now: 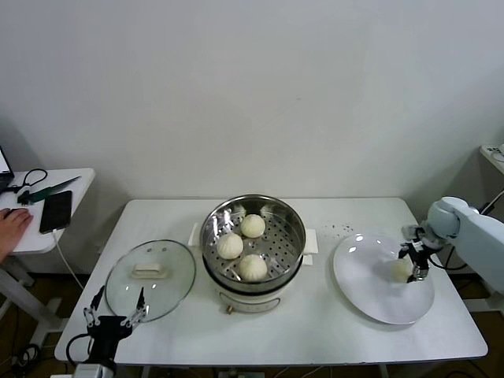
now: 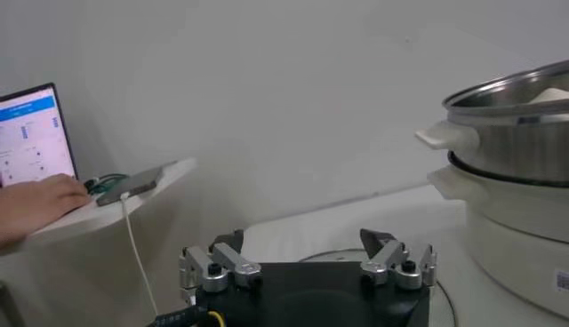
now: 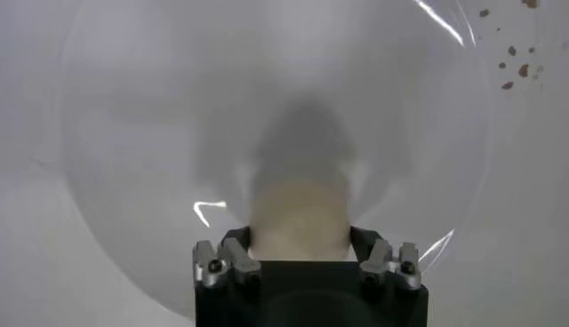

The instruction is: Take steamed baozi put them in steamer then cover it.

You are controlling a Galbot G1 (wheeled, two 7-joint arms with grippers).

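Note:
The steamer [image 1: 293, 223] stands mid-table with three baozi on its perforated tray: one at the back [image 1: 253, 225], one on the left [image 1: 229, 246] and one at the front [image 1: 253, 267]. A fourth baozi [image 1: 401, 270] is on the white plate [image 1: 366, 279] at the right. My right gripper [image 1: 415, 258] is closing on this baozi; in the right wrist view the bun [image 3: 298, 209] sits between the fingers [image 3: 238, 242], casting a shadow on the plate [image 3: 133, 133]. My left gripper [image 1: 116, 313] is open and empty at the front left, beside the glass lid [image 1: 150, 279].
The steamer's wall [image 2: 516, 133] shows in the left wrist view. A side table [image 1: 47, 236] at the far left holds a phone [image 1: 56, 211], cables and a person's hand [image 1: 12, 224]. Crumbs [image 1: 342, 230] lie behind the plate.

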